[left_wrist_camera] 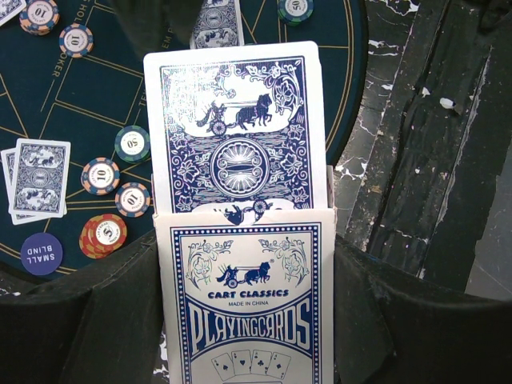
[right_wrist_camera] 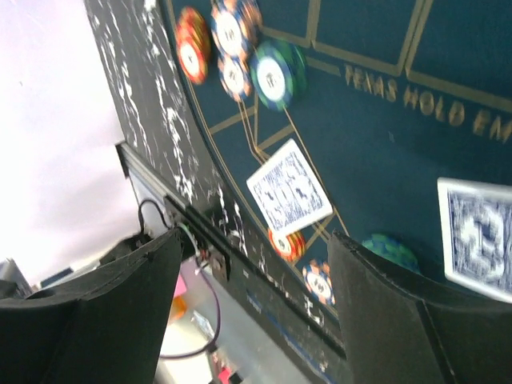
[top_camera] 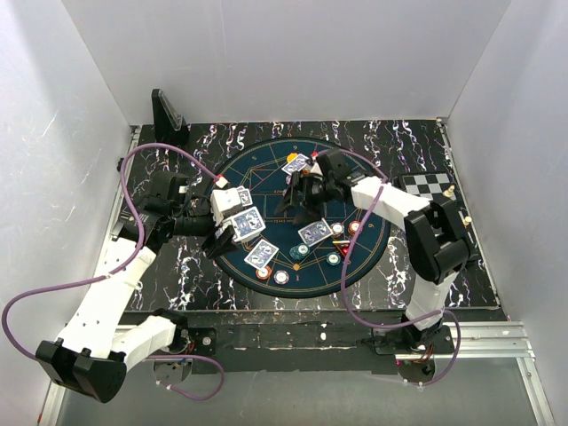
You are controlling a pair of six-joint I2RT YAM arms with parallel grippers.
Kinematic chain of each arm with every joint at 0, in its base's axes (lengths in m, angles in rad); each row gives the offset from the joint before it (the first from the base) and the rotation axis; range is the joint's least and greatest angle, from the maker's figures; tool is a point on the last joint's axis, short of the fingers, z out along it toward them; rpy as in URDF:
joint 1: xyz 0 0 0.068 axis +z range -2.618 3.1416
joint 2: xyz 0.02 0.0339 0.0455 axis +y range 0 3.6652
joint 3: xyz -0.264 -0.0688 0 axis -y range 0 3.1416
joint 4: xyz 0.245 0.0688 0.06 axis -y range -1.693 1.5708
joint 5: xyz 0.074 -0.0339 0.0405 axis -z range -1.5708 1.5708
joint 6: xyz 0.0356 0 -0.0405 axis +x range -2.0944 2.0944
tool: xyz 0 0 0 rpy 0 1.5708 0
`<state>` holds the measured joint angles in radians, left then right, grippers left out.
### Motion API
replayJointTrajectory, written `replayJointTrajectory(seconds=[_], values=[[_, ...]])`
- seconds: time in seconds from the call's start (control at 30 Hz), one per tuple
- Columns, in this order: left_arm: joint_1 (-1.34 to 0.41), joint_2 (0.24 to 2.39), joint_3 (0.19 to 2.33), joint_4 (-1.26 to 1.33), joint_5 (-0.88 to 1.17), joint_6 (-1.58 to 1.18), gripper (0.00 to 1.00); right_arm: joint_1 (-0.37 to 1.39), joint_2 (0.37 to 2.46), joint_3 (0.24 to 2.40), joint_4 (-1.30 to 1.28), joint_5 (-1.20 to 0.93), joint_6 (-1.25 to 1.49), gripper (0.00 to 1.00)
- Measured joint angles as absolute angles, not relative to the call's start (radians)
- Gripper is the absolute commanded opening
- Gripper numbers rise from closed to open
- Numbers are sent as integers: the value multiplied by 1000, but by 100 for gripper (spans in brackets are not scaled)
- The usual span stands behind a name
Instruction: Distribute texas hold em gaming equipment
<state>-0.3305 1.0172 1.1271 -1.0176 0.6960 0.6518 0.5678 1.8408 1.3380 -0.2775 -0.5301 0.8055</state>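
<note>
Counter [top_camera: 191, 266] space is tight: the round felt mat [top_camera: 266, 177] fills the middle of it, and both arms reach in over that mat. My left fingers [left_wrist_camera: 72, 328] are clamped on the card box [left_wrist_camera: 244, 312], which stands upright between them with the deck [left_wrist_camera: 236, 128] pushed halfway out of its open top. My right fingers [right_wrist_camera: 104, 312] stand wide with nothing between them. A dealt card [right_wrist_camera: 290, 192] lies under the gap, and a chip cluster [right_wrist_camera: 234, 48] sits beyond the tips. I see two risks. Pinching the top card could drag a second card out or twist the box in its grip. A low approach could scatter the loose chips [left_wrist_camera: 100, 176] just right of the left fingers, or shove the small-blind button [left_wrist_camera: 42, 254].
</note>
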Motion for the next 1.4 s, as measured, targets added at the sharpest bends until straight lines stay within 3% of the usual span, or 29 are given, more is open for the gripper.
replayJointTrajectory(seconds=[0.13,0.5,1.1,1.4], values=[[-331,1017,1127,-1020,696,657,4,567,1766,1214,-265,-578,833,86],[-331,1019,1127,-1026,704,673,4,555,1438,1208,-92,-715,926,89],[-331,1077,1179,-1017,727,669,6,748,1566,1287,-86,-686,913,91],[-331,1077,1187,-1009,726,664,5,805,1651,1326,-78,-685,923,75]])
